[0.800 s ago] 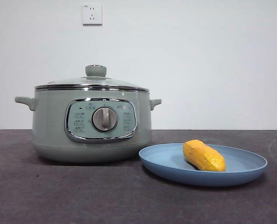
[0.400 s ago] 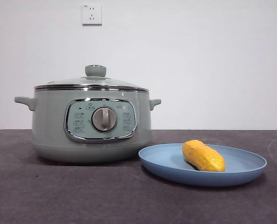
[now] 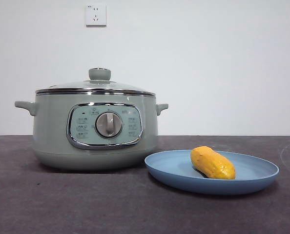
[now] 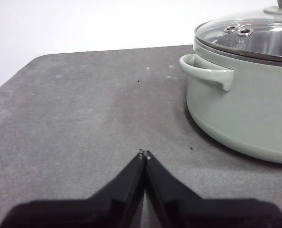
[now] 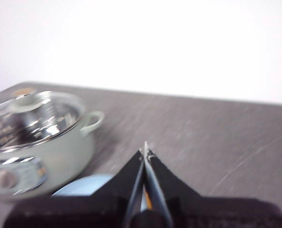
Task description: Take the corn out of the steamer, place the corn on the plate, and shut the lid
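The sage-green steamer [image 3: 95, 129] stands at the left with the glass lid [image 3: 97, 85] closed on it. The yellow-orange corn [image 3: 213, 163] lies on the light blue plate [image 3: 252, 178] to its right. My left gripper [image 4: 145, 154] is shut and empty, low over the bare table beside the steamer [image 4: 245, 104] and its lid [image 4: 255, 38]. My right gripper [image 5: 145, 151] is shut and empty, raised above the plate [image 5: 84, 186], with the steamer [image 5: 36, 142] off to one side. Neither arm shows in the front view.
The dark grey table [image 3: 62, 204] runs across the front. A white wall with a socket [image 3: 95, 14] stands behind.
The picture has shifted very slightly to the left. The steamer, lid, corn and plate keep their places.
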Tool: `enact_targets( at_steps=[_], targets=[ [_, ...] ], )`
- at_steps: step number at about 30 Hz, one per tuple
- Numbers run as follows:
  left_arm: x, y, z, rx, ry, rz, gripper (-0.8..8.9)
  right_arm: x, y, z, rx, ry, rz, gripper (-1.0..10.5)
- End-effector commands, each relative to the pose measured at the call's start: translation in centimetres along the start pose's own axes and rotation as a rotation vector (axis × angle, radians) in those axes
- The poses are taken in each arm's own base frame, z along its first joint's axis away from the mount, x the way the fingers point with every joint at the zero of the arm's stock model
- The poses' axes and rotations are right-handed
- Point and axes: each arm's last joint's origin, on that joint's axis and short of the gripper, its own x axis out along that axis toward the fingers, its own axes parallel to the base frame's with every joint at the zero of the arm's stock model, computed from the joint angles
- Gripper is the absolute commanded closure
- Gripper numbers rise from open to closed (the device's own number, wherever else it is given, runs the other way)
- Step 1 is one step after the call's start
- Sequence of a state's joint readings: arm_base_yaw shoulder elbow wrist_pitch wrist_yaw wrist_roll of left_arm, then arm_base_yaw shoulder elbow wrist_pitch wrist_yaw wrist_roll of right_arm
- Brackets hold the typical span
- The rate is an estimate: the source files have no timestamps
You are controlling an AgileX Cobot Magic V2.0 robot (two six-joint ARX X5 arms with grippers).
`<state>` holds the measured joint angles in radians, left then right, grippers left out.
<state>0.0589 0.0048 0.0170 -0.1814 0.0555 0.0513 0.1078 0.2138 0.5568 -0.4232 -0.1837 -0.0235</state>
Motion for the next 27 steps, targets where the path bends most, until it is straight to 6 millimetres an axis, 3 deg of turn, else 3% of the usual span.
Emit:
enact_targets(
  at_steps=[1,7,13,20,27],
  targets=[
    [0.1,0.0,-0.4,-0.007,0.008,0.004,8.17,1.1,-0.4,-2.9,-0.025,-0.045,-0.035,9.5],
    [0.1,0.0,-0.4,-0.007,0.008,0.004,8.17,2.6,-0.8,-8.0,-0.022,-0.059,-0.065,9.5],
    [0.1,0.0,-0.4,-0.007,0.008,0.004,8.17,3.3,-0.9,-11.8,-0.001,-0.004,-0.067,9.5],
    [0.1,0.0,-0.4,-0.007,0.008,0.004,8.17,3.7,-1.0,-14.0,0.042,0.088,-0.067,9.5],
    [0.1,0.0,-0.4,-0.007,0.008,0.004,8.17,3.7,-1.0,-13.9,0.090,0.078,-0.068,9.5]
  ],
)
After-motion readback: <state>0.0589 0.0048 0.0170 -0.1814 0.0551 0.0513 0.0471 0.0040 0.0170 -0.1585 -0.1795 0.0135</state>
